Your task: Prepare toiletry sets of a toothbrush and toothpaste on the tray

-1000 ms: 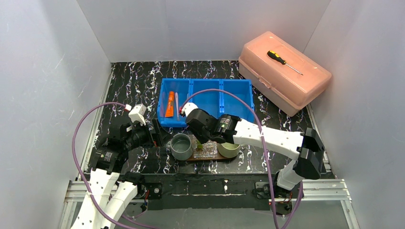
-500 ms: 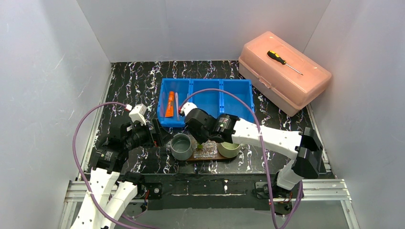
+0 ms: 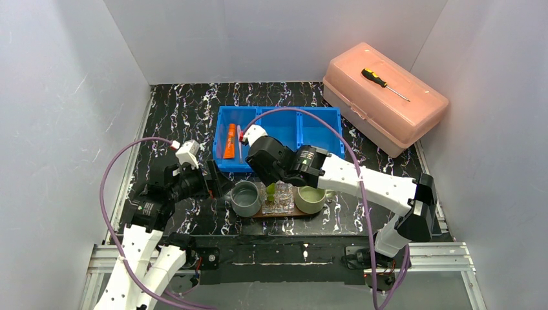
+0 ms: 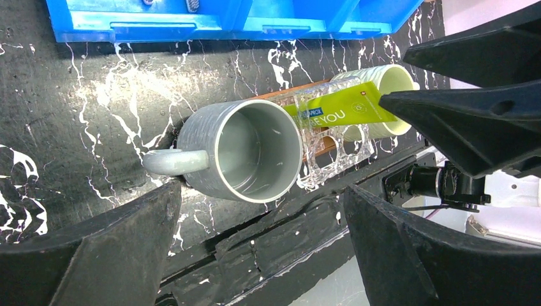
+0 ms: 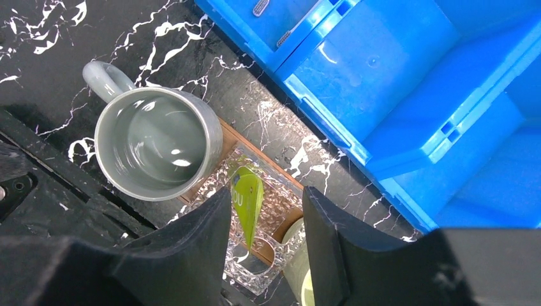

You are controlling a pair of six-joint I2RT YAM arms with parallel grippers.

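Observation:
The brown tray (image 3: pixel 289 212) carries a grey mug (image 3: pixel 245 197), a clear holder (image 3: pixel 278 202) and a pale green mug (image 3: pixel 310 199). A green tube (image 5: pixel 247 197) stands upright in the holder (image 5: pixel 268 255). My right gripper (image 5: pixel 265 197) hovers over it, open, its jaws on either side of the tube top with a gap on the right. My left gripper (image 4: pixel 261 210) is wide open with nothing in it, just left of the grey mug (image 4: pixel 239 151). An orange tube (image 3: pixel 229 141) and a whitish toothbrush (image 3: pixel 238 143) lie in the blue bin (image 3: pixel 320 132).
A pink lidded box (image 3: pixel 388 106) with a screwdriver (image 3: pixel 384 84) on top stands at the back right. The blue bin's front wall (image 5: pixel 332 121) is close behind the tray. White walls enclose the table on three sides.
My right gripper's jaws have opened off the green tube, which stays standing in the clear holder, and the gripper has lifted slightly toward the bin. The left arm has not moved.

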